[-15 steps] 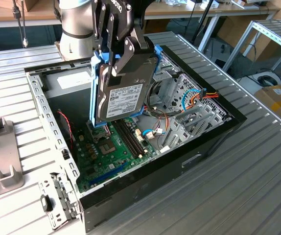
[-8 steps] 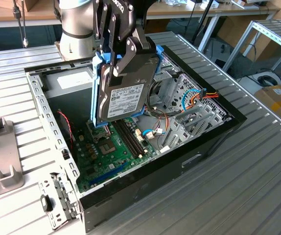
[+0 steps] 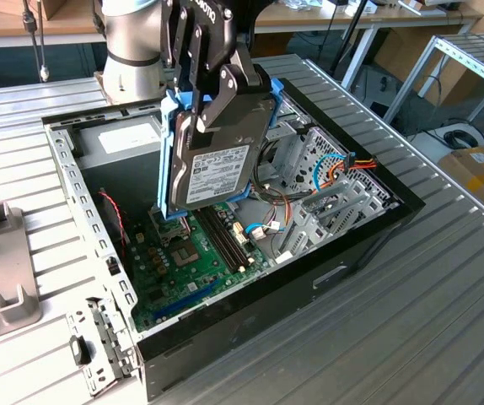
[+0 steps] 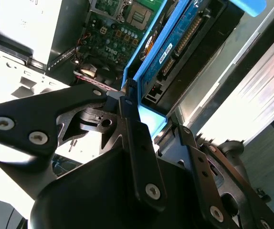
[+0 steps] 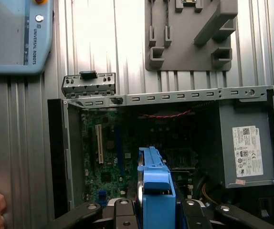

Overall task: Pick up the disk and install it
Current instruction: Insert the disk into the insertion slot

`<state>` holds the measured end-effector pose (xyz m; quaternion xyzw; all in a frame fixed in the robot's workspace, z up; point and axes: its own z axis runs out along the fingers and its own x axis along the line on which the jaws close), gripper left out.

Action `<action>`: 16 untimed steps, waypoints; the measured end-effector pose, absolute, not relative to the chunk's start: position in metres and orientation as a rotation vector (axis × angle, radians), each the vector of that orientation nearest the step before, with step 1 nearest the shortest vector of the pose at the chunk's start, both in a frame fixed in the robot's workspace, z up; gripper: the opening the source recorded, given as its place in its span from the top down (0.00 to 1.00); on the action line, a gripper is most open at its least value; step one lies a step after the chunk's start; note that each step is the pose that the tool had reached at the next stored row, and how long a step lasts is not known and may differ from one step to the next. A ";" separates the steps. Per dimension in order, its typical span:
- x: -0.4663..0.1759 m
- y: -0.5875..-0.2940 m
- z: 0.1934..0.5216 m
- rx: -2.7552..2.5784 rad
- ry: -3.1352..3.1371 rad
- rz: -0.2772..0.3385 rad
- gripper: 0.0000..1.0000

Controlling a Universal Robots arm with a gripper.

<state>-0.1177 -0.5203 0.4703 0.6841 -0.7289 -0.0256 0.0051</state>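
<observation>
The black two-finger gripper has its jaws clamped on the dark grey metal disk, white-labelled and framed by a light blue plastic bracket, which is held nearly upright between them. Beneath the jaws, the open black computer case contains a green motherboard, a grey power supply box and coloured cables.

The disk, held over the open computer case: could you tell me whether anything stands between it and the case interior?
Nothing visible does. The gripper is shut on the disk, which hangs tilted above the motherboard with open air beneath. Coloured cables lie in the case toward the exterior view's right.
</observation>
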 end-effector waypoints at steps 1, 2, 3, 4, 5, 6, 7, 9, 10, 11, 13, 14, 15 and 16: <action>-0.118 -0.520 0.470 2.142 -2.283 -0.080 0.63; -0.117 -0.521 0.470 2.142 -2.283 -0.080 0.63; -0.117 -0.521 0.470 2.142 -2.283 -0.080 0.63; -0.117 -0.521 0.470 2.142 -2.283 -0.080 0.63; -0.116 -0.521 0.470 2.142 -2.283 -0.080 0.63; -0.116 -0.521 0.470 2.142 -2.283 -0.080 0.63; -0.116 -0.521 0.470 2.142 -2.283 -0.080 0.63; -0.116 -0.521 0.470 2.142 -2.283 -0.080 0.63; -0.115 -0.521 0.470 2.142 -2.283 -0.080 0.63; -0.115 -0.522 0.470 2.142 -2.283 -0.080 0.63; -0.115 -0.522 0.470 2.142 -2.283 -0.080 0.63; -0.115 -0.522 0.470 2.142 -2.283 -0.080 0.63; -0.115 -0.522 0.470 2.142 -2.283 -0.080 0.63; -0.114 -0.522 0.470 2.142 -2.283 -0.080 0.63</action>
